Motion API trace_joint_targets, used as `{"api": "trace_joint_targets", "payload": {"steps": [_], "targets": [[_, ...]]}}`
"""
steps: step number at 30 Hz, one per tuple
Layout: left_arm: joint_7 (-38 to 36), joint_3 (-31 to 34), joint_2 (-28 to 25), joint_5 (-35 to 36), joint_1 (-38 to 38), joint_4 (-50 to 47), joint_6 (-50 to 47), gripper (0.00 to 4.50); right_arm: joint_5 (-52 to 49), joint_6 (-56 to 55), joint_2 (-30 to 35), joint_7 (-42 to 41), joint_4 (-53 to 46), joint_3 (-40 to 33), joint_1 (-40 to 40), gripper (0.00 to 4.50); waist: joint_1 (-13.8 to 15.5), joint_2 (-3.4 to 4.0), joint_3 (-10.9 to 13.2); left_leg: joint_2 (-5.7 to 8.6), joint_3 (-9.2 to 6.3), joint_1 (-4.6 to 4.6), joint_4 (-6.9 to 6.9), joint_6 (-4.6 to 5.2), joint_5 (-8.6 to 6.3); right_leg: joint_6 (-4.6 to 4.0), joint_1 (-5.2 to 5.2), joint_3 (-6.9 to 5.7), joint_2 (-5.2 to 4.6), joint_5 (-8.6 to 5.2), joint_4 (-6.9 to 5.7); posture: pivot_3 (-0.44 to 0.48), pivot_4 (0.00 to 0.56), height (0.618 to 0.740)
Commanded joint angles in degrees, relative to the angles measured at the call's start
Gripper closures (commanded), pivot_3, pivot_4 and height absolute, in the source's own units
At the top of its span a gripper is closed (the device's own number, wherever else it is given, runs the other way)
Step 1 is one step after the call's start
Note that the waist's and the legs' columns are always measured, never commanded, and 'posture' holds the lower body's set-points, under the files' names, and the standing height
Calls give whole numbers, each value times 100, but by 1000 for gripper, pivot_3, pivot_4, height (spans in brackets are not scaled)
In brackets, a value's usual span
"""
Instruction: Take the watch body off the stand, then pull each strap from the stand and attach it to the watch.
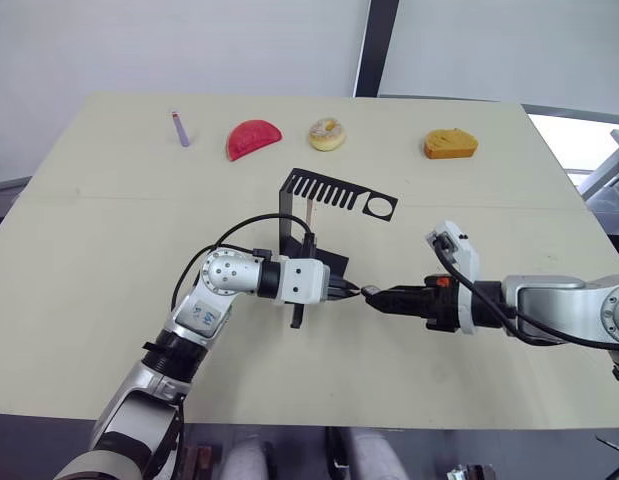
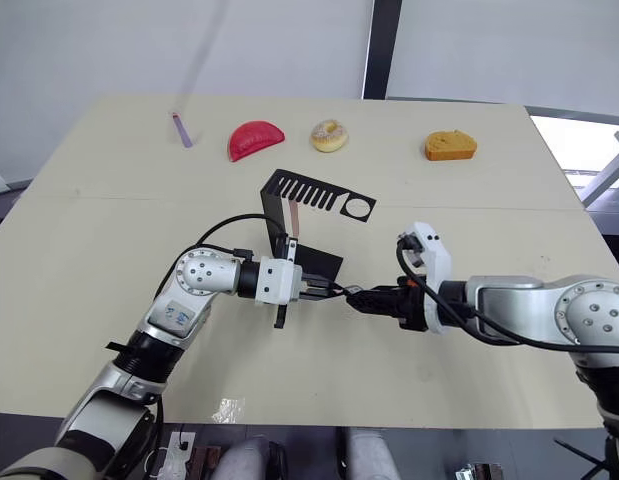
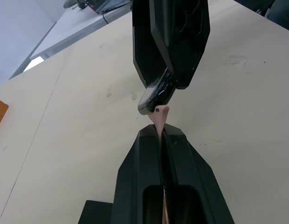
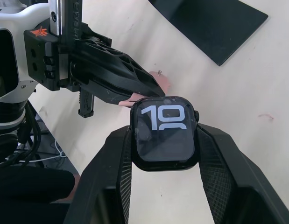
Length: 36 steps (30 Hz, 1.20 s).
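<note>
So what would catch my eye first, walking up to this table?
Probably the two pincers meeting nose to nose at mid-table: the right pincer grips the watch body, its screen showing light digits, while the left pincer pushes a pink strap against its edge. Just behind them rises the stand, a second strap hanging from its comb.

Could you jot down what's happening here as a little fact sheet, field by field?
Left gripper: shut on a pink strap, tip pointed at the watch
Right gripper: shut on the watch, screen lit
Strap and watch: tip at the watch's edge; joined or not, cannot tell
Stand: behind the grippers, one strap hanging from it
Table's far edge: purple stick, red slice, doughnut, bread
</note>
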State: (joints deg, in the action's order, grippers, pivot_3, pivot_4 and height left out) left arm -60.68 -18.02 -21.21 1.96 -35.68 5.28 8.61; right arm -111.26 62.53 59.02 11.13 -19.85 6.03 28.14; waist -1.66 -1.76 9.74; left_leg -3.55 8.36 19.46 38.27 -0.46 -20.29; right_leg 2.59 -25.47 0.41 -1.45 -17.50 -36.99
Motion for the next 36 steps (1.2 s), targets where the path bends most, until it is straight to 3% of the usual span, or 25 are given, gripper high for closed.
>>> {"api": "trace_joint_targets", "payload": {"steps": [1,36], "targets": [[94,-75,184,68,-142,-176,51,4500,-173,-76,-126,-75,-330,44,118,2991,2,0,0,0,0,0,0,0,0,0,0,0,0,0,0,0,150,737],[103,-69,214,50,-180,-80,96,4500,-174,-106,-262,-30,-373,65,135,2991,1,0,0,0,0,0,0,0,0,0,0,0,0,0,0,0,150,737]]}}
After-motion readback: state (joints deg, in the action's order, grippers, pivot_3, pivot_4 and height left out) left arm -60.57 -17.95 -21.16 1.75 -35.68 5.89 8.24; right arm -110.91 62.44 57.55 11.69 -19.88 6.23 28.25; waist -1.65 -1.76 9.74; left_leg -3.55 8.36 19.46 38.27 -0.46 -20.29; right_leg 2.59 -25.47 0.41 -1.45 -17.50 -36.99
